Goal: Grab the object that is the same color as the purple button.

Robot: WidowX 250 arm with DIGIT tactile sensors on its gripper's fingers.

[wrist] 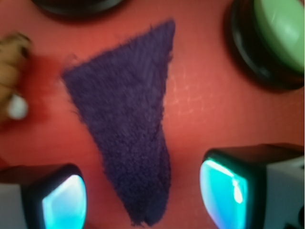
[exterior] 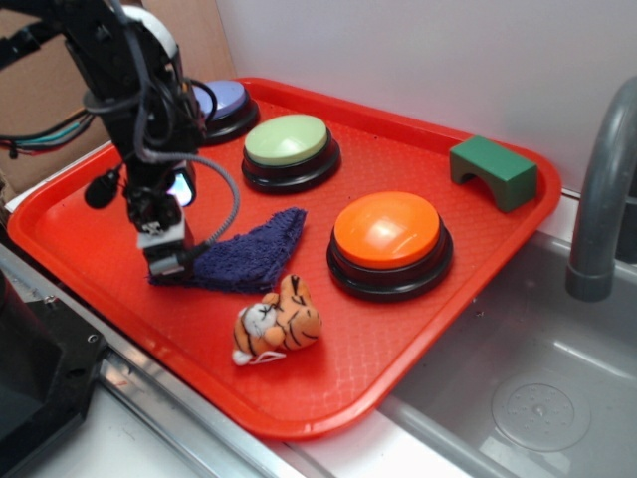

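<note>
Purple rag point(wrist: 128, 129), narrow tip between spread jaws

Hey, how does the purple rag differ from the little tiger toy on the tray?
The dark purple fuzzy terry cloth rag lies flat and limp, one plain colour; the small orange striped tiger plush is plump, rounded and patterned. The rag spreads wider than the plush. The rag's narrow tip lies by the end effector; the plush sits apart. Both rest on the red plastic tray.

- Exterior view: bright, even, diffuse light; soft short shadows under orange button point(exterior: 387, 233); small glare spot on its dome; focus sharp.
- Wrist view: warm, softer; tiger plush point(wrist: 10, 76) blurred at left edge; rag point(wrist: 128, 129) fuzzy but readable; finger pads point(wrist: 64, 202) glow cyan.
</note>
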